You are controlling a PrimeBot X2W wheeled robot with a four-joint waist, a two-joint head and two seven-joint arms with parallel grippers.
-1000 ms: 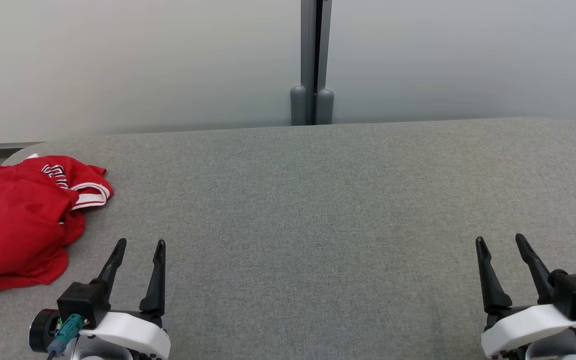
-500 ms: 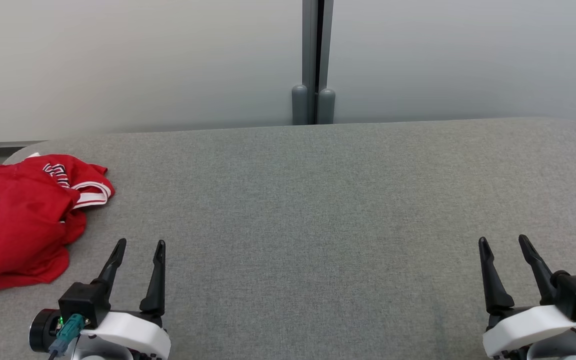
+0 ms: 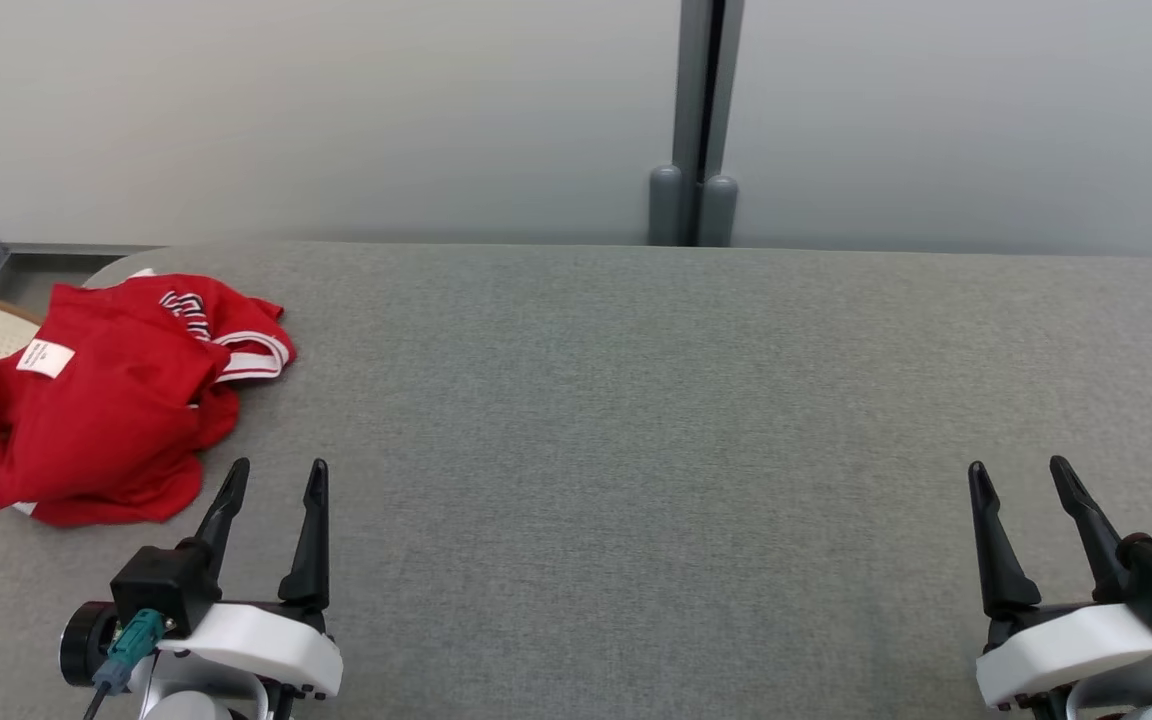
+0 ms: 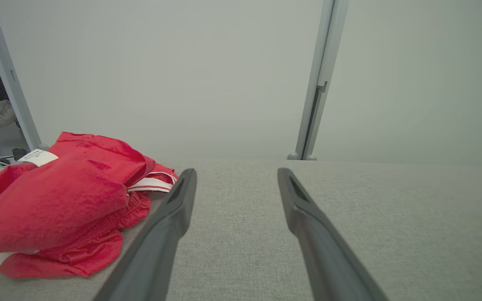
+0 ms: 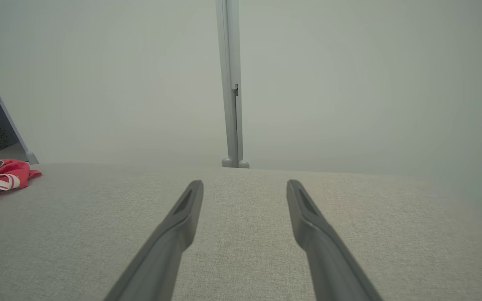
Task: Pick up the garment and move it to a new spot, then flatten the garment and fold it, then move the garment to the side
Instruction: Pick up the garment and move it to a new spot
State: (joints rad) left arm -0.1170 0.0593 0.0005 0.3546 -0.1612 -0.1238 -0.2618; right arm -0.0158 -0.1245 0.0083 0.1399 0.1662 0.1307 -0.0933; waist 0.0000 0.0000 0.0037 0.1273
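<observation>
Left hand (image 3: 279,467) wide open, empty, near the crumpled red garment (image 3: 116,420) but not touching it. Garment sits at the worktop's (image 3: 636,400) left end. Right hand (image 3: 1017,466) wide open, empty, well apart.

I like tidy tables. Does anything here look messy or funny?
Yes. The red garment with white trim lies crumpled in a heap at the left end of the grey fabric-covered table, white label showing. The left gripper and right gripper hover open, touching nothing.
</observation>
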